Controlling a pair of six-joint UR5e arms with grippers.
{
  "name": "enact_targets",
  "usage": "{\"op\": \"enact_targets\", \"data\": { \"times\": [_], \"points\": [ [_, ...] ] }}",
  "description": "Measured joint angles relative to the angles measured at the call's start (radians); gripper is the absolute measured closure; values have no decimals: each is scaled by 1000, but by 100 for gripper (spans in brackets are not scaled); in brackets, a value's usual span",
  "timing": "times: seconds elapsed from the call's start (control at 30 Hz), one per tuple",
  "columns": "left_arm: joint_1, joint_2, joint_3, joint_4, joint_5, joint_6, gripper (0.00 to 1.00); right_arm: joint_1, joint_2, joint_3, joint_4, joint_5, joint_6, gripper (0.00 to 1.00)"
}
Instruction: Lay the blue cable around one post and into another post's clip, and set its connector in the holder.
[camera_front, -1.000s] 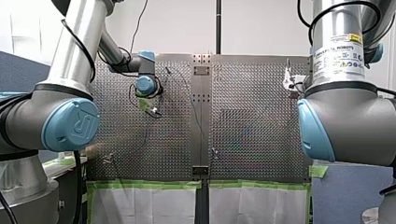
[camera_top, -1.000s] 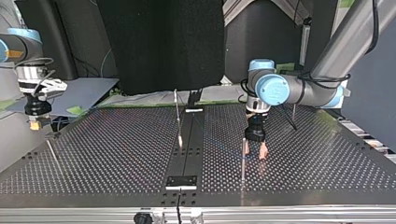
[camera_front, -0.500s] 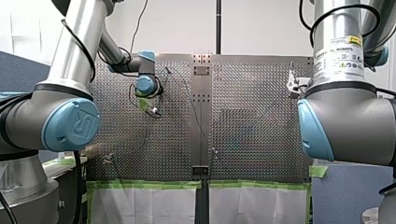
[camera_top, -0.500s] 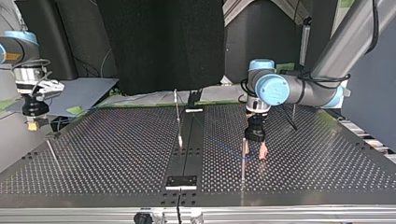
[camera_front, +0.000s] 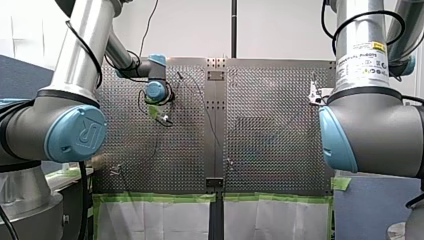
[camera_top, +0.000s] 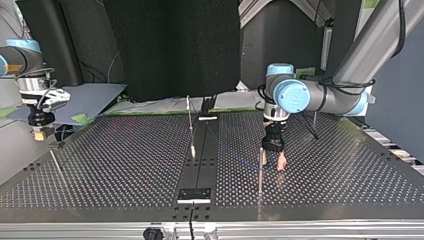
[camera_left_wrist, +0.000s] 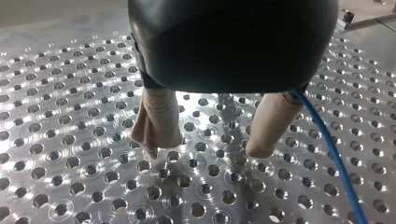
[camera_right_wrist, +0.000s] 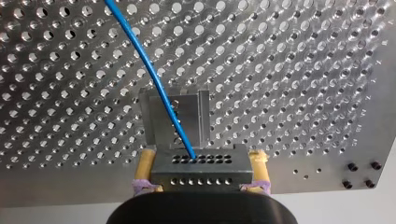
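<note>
My right gripper (camera_right_wrist: 201, 157) is shut on the grey connector block (camera_right_wrist: 196, 176), yellow pads on both its sides. The blue cable (camera_right_wrist: 148, 70) runs from the block's top out over the perforated plate. A grey U-shaped holder (camera_right_wrist: 203, 114) stands just ahead of the connector, apart from it. In the top view this gripper (camera_top: 38, 134) hangs at the plate's far left corner. My left gripper (camera_left_wrist: 208, 150) is open just above the plate, and the blue cable (camera_left_wrist: 329, 142) passes outside one beige finger (camera_left_wrist: 273, 123). A thin post (camera_top: 260, 172) stands beside it (camera_top: 273, 165).
Two more thin posts rise from the plate, one near the middle strip (camera_top: 190, 125) and one near the top view's left edge (camera_top: 56, 164). A dark bracket (camera_top: 195, 194) sits on the middle strip by the near edge. The plate's edge (camera_right_wrist: 299, 184) lies close under my right gripper.
My right gripper with the connector has shifted a little near the plate's corner, slightly lower in the top view. My left arm has not moved.
</note>
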Motion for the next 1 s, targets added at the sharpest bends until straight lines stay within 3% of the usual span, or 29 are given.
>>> {"op": "enact_targets", "data": {
  "times": [0.33,0.77,1.0],
  "points": [
    [-11,0,0,2,0,0,0,8,30,-59,70,0,-60,100],
    [-10,0,0,3,0,0,0,22,60,-83,83,-1,-94,100],
    [-9,0,0,3,6,0,0,27,64,-96,85,-1,-99,100]
  ]
}}
